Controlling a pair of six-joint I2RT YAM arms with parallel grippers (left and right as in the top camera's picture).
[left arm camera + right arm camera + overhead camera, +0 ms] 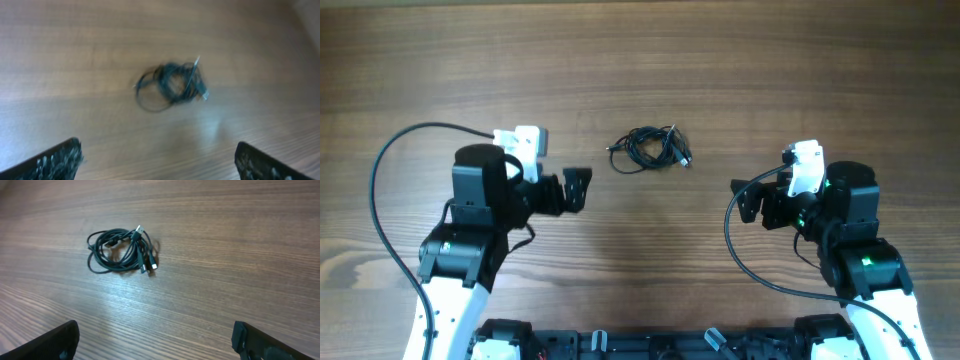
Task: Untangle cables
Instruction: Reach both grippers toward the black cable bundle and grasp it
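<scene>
This looks like a robotics lab bench, not a home or a shop. A wood-grain table point(640, 60) fills every view, so the room around it cannot be told. Two machines are mounted at the near edge, the left arm point(480, 215) and the right arm point(845, 225), with a black rail point(650, 345) between them. A small bundle of cables point(650, 148) lies mid-table.
</scene>
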